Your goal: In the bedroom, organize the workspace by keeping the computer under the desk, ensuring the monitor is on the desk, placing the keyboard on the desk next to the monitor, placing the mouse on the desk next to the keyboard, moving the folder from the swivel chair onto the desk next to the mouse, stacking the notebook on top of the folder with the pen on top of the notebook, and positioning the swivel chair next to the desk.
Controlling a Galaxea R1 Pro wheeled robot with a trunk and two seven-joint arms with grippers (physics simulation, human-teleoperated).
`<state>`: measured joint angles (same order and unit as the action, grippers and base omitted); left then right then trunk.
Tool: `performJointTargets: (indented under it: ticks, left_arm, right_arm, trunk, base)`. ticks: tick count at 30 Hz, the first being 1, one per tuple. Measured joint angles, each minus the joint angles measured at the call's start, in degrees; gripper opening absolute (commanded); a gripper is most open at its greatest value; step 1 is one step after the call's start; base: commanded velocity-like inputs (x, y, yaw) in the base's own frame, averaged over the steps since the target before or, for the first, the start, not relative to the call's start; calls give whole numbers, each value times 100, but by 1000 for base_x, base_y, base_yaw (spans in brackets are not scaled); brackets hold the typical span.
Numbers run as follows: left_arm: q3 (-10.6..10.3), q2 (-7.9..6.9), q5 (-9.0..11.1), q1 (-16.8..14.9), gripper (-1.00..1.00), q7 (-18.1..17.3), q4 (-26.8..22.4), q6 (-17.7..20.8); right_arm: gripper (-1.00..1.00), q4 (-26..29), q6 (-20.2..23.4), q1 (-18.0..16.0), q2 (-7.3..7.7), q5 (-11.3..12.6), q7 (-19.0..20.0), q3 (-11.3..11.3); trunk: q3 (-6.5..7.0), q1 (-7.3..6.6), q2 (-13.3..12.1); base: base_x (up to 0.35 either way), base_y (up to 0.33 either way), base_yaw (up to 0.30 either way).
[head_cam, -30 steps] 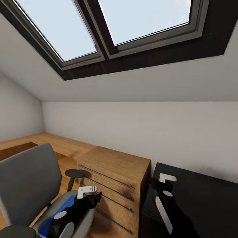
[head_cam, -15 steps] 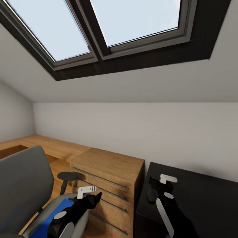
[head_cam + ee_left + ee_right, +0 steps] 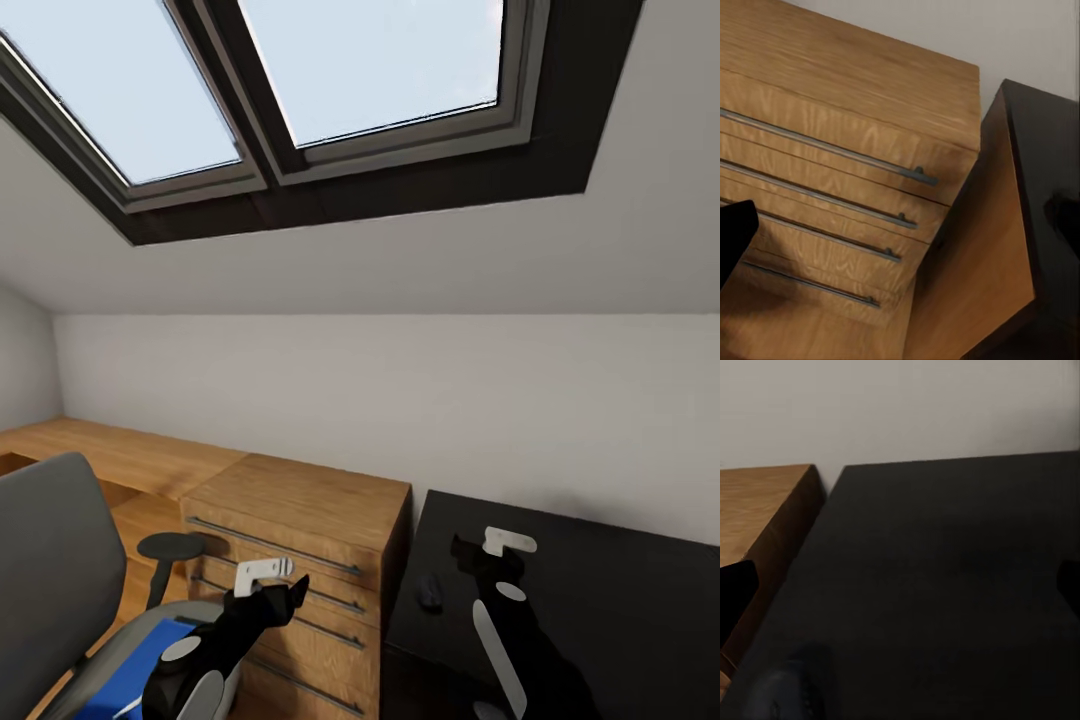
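The grey swivel chair (image 3: 45, 570) stands at the lower left with the blue folder (image 3: 150, 655) lying on its seat. My left gripper (image 3: 283, 588) hovers over the seat's right edge, open and empty, facing the drawer chest. At the lower right is the black desk (image 3: 620, 600), with the small dark mouse (image 3: 430, 592) near its left edge. My right gripper (image 3: 490, 552) hangs above the desk beside the mouse, open and empty. The right wrist view has the desk top (image 3: 945, 570) and a blurred mouse (image 3: 791, 694) near one black finger (image 3: 735, 592).
A light wooden drawer chest (image 3: 300, 500) with long bar handles stands between chair and desk, with a narrow gap between it and the desk. A low wooden ledge (image 3: 100, 450) runs along the wall at the left. Sloped ceiling with dark-framed skylights (image 3: 360, 60) overhead.
The whole picture has slid left, so the camera has turned right. More of the desk and the mouse now show. Both arms keep their pose in the view.
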<state>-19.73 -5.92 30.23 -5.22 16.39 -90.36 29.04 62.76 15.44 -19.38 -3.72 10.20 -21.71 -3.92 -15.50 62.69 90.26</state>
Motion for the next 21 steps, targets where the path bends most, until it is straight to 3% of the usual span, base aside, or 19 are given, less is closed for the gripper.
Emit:
performJointTargets:
  ticks: [16,21]
  left_arm:
    - [0,8,1,0,100,0,-29,3]
    - [-3,9,0,-1,100,2,-26,-1]
  right_arm:
    - [100,0,8,0,8,-1,0,1]
    - [100,1,9,1,15,-1,0,1]
  trunk:
    - [289,-352,-642]
    - [379,-461,-843]
  base:
    - [0,0,-6]
    - [0,0,-143]
